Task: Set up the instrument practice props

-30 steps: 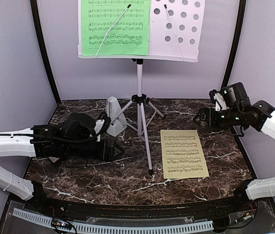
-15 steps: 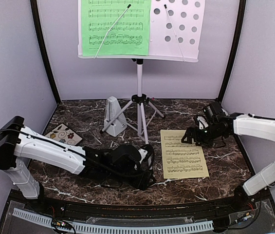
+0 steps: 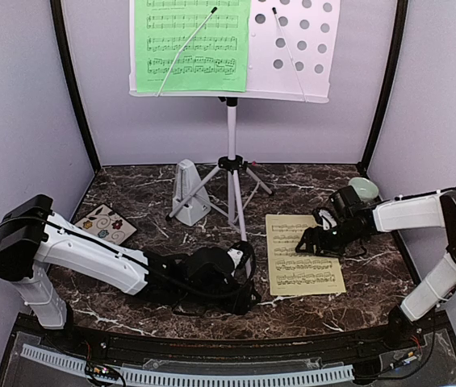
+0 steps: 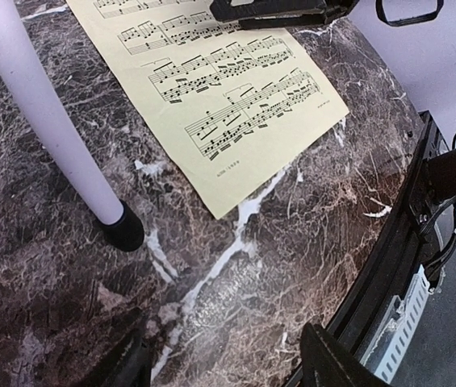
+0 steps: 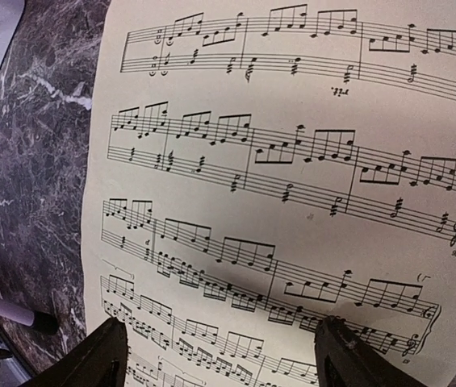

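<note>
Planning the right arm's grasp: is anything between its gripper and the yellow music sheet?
Nothing visible. The right gripper is open directly above the pale-yellow sheet, and the right wrist view shows only bare paper beneath it.

green sheet (image 3: 192, 44), pale-yellow sheet (image 3: 304, 254), brown white-veined marble table (image 3: 357, 278)

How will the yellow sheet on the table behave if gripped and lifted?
The yellow sheet looks paper-thin and lies flush on the marble table, so an edge is probably hard to catch. Held by one edge it would likely droop. Pushed, it may slide on that smooth-looking top.
</note>
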`<action>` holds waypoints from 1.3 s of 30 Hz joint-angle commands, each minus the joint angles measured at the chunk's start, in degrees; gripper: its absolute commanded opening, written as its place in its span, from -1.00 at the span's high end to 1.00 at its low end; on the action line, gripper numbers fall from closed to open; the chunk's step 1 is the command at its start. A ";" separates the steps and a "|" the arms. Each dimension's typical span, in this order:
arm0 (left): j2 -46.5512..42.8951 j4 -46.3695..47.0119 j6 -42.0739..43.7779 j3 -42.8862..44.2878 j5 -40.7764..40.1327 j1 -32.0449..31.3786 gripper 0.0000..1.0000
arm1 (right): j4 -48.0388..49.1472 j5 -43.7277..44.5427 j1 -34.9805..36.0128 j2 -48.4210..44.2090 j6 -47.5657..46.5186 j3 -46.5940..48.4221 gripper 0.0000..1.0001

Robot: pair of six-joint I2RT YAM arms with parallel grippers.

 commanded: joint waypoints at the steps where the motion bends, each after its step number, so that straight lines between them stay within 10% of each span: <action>1: -3.11 2.51 -2.60 -2.39 -0.85 -0.24 -0.31 | 1.81 -4.36 1.62 -0.79 0.99 -5.12 -0.60; 17: 1.50 5.59 -9.83 -3.29 3.62 -0.20 -0.22 | -8.27 -2.00 7.77 -21.33 9.43 -6.27 -0.60; 39: 10.09 10.22 -19.32 -1.99 8.49 1.16 -0.19 | -5.20 1.05 3.61 -8.62 6.12 -8.66 -0.32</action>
